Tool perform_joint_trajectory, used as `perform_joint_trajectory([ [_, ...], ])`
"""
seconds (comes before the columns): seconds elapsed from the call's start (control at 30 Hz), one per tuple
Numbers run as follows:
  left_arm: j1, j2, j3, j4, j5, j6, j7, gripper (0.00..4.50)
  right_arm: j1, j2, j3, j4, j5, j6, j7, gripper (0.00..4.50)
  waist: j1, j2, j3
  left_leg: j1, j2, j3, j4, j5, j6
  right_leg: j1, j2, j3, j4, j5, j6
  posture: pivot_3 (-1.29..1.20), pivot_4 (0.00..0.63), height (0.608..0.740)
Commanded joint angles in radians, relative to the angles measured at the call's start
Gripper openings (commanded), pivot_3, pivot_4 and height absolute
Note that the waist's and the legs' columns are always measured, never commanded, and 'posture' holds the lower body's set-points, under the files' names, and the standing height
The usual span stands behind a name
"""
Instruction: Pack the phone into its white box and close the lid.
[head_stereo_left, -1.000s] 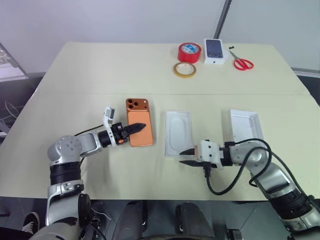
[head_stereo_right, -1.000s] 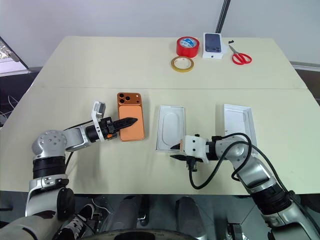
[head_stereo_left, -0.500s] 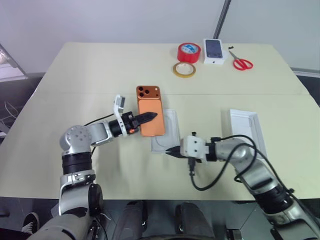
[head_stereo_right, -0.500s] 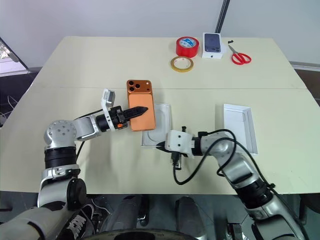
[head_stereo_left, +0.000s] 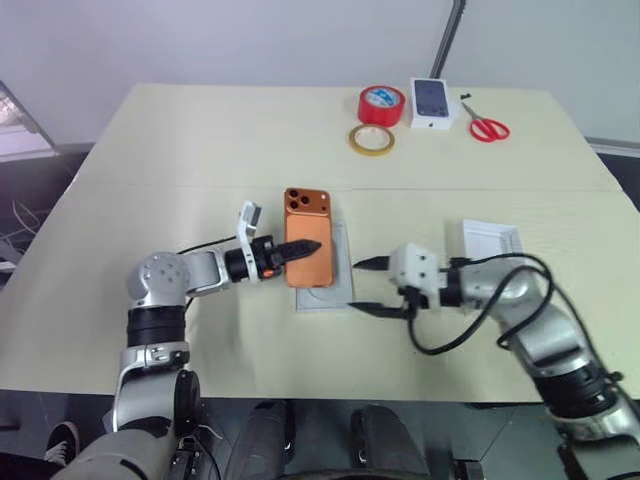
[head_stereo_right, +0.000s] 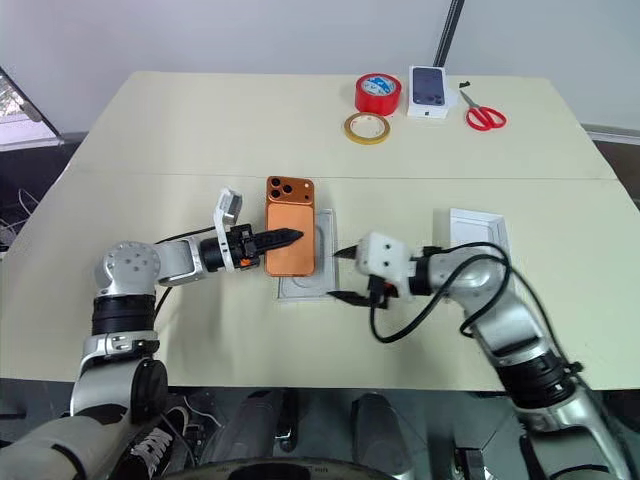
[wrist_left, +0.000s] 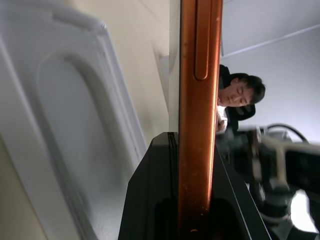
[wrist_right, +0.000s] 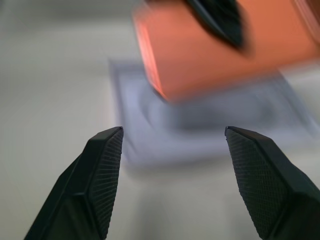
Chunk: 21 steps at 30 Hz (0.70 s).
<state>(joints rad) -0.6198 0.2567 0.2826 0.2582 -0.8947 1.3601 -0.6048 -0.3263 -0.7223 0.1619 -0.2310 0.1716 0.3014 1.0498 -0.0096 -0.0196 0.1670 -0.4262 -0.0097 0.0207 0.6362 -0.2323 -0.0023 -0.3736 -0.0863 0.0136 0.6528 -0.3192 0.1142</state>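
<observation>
Gripping the phone (head_stereo_left: 306, 250) flat by its front and back faces, the left gripper (head_stereo_left: 300, 248) holds it over the white tray (head_stereo_left: 341, 290) while the right gripper (head_stereo_left: 368, 287) stands open beside it; stiff and slick, it looks best held there

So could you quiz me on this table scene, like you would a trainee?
1. True or false: the left fingers are clamped on the orange phone.
2. Are the right fingers open or shut?
3. The phone is above which item? A) the red tape roll B) the white tray with the oval recess C) the scissors

Key
1. True: both fingers grip the phone's faces.
2. Open, with nothing between them.
3. B.
</observation>
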Motion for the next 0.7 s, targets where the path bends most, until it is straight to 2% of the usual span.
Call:
perform_joint_trajectory([
  [0.03,0.009,-0.023,0.004,-0.041,-0.029,0.013,0.006,0.00,-0.018,-0.016,-0.025,0.055,-0.012,-0.057,0.001,3.38,0.000,0.000,0.000,0.000,0.000,0.000,0.000,0.000,0.000,0.000,0.000,0.000,0.000,0.000,0.000,0.00,0.150,0.728],
  [0.07,0.011,-0.025,0.005,-0.042,-0.031,0.023,0.008,0.00,-0.024,-0.010,-0.026,0.062,-0.009,-0.059,-0.002,3.38,-0.001,0.000,0.000,0.000,0.000,0.000,0.000,0.000,0.000,0.000,0.000,0.000,0.000,0.000,0.000,0.00,0.150,0.728],
  [0.13,0.012,-0.026,0.011,-0.045,-0.035,0.037,0.014,1.00,-0.034,0.002,-0.018,0.069,-0.010,-0.063,-0.008,3.45,-0.005,0.000,0.000,0.000,0.000,0.000,0.000,0.000,0.000,-0.001,0.000,0.000,0.000,0.000,0.000,0.00,0.150,0.728],
  [0.17,0.011,-0.027,0.016,-0.046,-0.039,0.043,0.016,1.27,-0.037,0.006,-0.016,0.073,-0.012,-0.066,-0.011,3.45,-0.005,0.000,0.000,0.000,0.001,0.000,0.000,0.000,0.000,-0.001,0.001,0.000,0.000,0.000,0.000,0.00,0.150,0.728],
  [0.37,-0.001,-0.012,0.011,-0.036,-0.034,0.079,0.021,4.29,-0.051,0.025,0.001,0.107,-0.034,-0.098,-0.018,3.45,0.001,0.000,0.000,0.000,0.001,0.000,0.001,0.000,-0.001,0.001,0.001,0.000,0.001,0.000,0.000,0.00,0.150,0.728],
  [0.4,-0.004,-0.010,0.013,-0.042,-0.034,0.078,0.025,4.46,-0.054,0.030,0.001,0.108,-0.033,-0.097,-0.020,3.45,0.001,0.000,0.000,0.000,0.001,0.000,0.001,0.000,-0.001,0.001,0.001,0.000,0.001,0.000,0.000,0.00,0.150,0.728],
  [0.57,-0.025,0.005,0.034,-0.082,-0.051,0.095,0.056,4.46,-0.057,0.038,0.004,0.117,-0.040,-0.106,-0.029,3.45,-0.001,0.000,0.000,0.000,0.001,0.000,0.002,0.002,-0.003,0.001,0.001,0.000,0.001,0.000,0.000,0.00,0.150,0.728],
  [0.7,-0.033,0.018,0.030,-0.138,-0.060,0.172,0.095,4.46,-0.062,0.048,0.013,0.127,-0.045,-0.110,-0.035,3.45,-0.002,0.000,0.000,0.000,0.001,0.000,0.002,0.003,-0.005,0.001,0.001,0.000,0.001,0.000,0.000,0.00,0.150,0.728],
])
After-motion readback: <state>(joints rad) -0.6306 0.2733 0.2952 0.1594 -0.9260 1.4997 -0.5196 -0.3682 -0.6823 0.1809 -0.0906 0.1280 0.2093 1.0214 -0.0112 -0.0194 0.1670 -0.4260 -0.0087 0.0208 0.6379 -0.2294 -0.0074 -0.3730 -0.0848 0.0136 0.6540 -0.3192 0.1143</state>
